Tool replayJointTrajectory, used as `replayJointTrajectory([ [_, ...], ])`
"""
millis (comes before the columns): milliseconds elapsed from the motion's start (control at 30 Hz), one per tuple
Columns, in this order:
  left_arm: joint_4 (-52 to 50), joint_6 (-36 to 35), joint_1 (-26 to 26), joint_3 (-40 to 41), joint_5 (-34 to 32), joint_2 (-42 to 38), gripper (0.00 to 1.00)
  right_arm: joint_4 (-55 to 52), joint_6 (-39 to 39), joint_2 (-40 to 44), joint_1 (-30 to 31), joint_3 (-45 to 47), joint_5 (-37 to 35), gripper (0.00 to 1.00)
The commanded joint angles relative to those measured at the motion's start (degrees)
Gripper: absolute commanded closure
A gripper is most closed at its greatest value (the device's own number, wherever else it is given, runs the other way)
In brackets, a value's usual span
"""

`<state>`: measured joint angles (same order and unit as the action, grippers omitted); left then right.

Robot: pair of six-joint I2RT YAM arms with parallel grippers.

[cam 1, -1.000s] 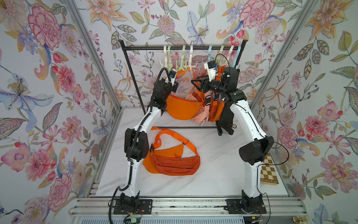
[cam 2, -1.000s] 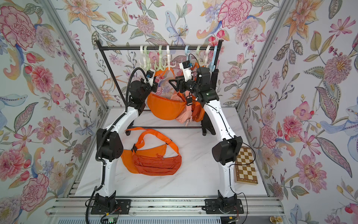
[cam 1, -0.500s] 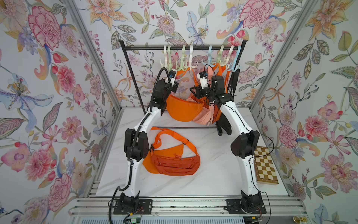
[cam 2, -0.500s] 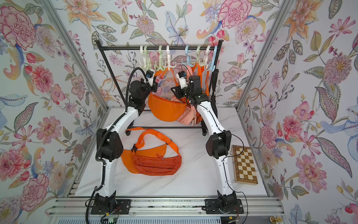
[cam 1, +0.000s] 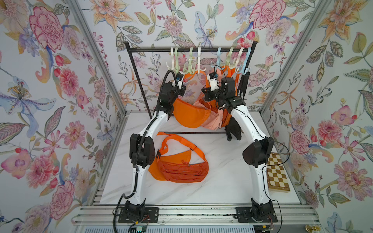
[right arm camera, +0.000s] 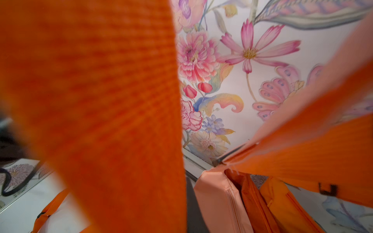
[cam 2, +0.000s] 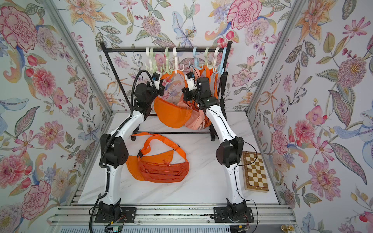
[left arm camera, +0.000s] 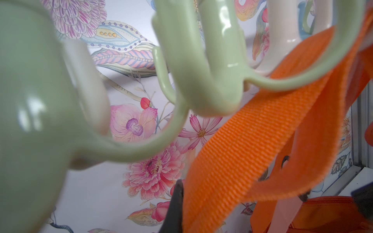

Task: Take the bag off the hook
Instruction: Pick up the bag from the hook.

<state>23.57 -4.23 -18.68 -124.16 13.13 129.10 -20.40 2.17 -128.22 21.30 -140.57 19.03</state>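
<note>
My orange bag hangs slack under the rail, its woven strap up among the hooks; it is light, floppy cloth best taken by that webbing, where my left fingers are clenched, and my right fingers are clenched too, on what I cannot tell.

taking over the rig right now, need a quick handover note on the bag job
Grippers: left gripper shut on the orange strap, just below the green hook. The right gripper is shut among the hanging straps; I cannot tell what it pinches.
Things: hanging orange bag on the rack, beside a peach bag.
Done: two orange bags lie on the table.
Left: lift the strap clear of the hook and bring the bag down.
</note>
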Motion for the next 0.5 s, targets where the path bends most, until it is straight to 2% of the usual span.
replayJointTrajectory([
  [0,-0.7,0.5,-0.8,-4.3,0.2,-3.5,1.00,1.0,2.2,5.0,0.1,-0.3,-1.2,1.00],
  [267,-1.9,1.5,-1.9,-4.8,-0.2,-6.5,1.00,0.9,5.7,6.7,-1.1,-2.5,-1.1,1.00],
  [467,-0.4,3.8,-2.0,-1.1,0.2,-10.6,1.00,0.9,6.6,8.9,-1.4,-1.4,-0.2,1.00],
])
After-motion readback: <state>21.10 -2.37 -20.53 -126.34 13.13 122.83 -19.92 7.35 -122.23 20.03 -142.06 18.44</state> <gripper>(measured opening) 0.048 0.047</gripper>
